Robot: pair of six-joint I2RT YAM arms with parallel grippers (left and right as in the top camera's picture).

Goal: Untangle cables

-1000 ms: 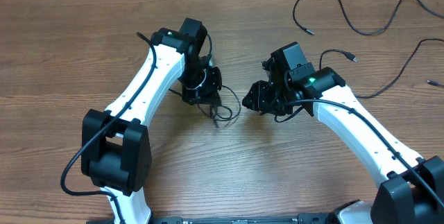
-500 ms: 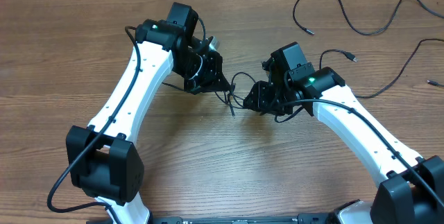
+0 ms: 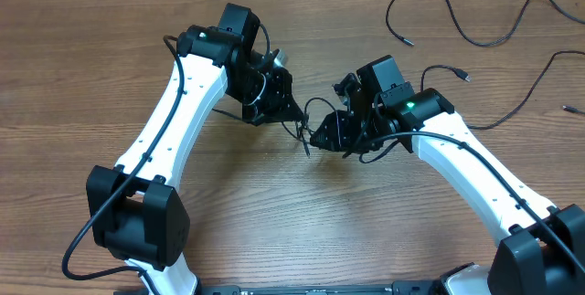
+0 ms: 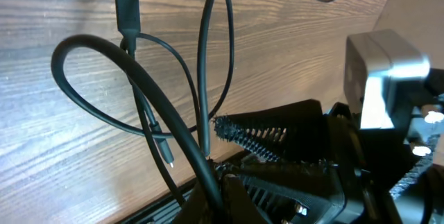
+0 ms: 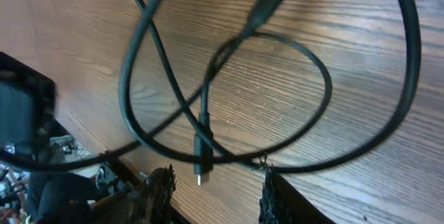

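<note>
A tangle of thin black cables [image 3: 309,117] hangs between the two arms over the wooden table. My left gripper [image 3: 291,112] is shut on one thicker cable of the tangle [image 4: 173,130], pinched low between its fingers [image 4: 215,189]. A blue-tongued USB plug [image 4: 127,2] points away from it. My right gripper [image 3: 317,137] is open just right of the tangle. In the right wrist view its fingertips [image 5: 159,186] stand apart below the loops [image 5: 229,92], and a small silver-tipped plug [image 5: 201,161] dangles between them. One loop touches the right fingertip.
Several loose black cables lie at the table's far right: a long curl [image 3: 439,12] and another cord [image 3: 526,99] with small plug ends. The right gripper's ribbed finger [image 4: 253,137] shows close by in the left wrist view.
The left arm moved mostly up, lifting the already hanging tangle higher. The right gripper then shifted left, up to the hanging loops.
</note>
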